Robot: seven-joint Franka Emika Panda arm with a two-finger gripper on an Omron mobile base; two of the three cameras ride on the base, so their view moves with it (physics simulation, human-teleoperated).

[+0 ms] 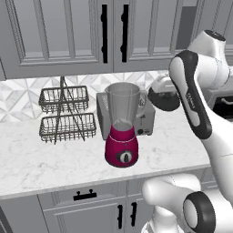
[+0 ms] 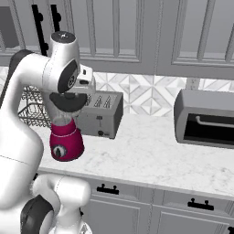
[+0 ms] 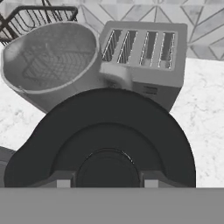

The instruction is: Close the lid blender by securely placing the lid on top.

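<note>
From the left base view, the blender [image 1: 122, 125] stands on the marble surface [image 1: 41, 159], its clear jar open, a toaster [image 1: 144, 120] just behind and a two-tier wire basket [image 1: 66, 113] to its left. The lid [image 1: 163, 96] hangs in the air to the jar's right, near rim height, under the arm's hand.

From the right base view, the lid [image 2: 68, 101] appears over the jar, which this angle alone suggests; a toaster oven [image 2: 208, 119] sits far right.

The hand view shows the claw [image 3: 107, 183] clamped narrowly on the lid [image 3: 105, 131] at its raised central knob, with the jar mouth [image 3: 50, 54] off to one side, not underneath. The lid looks light, stiff and smooth, best held by that knob.
</note>
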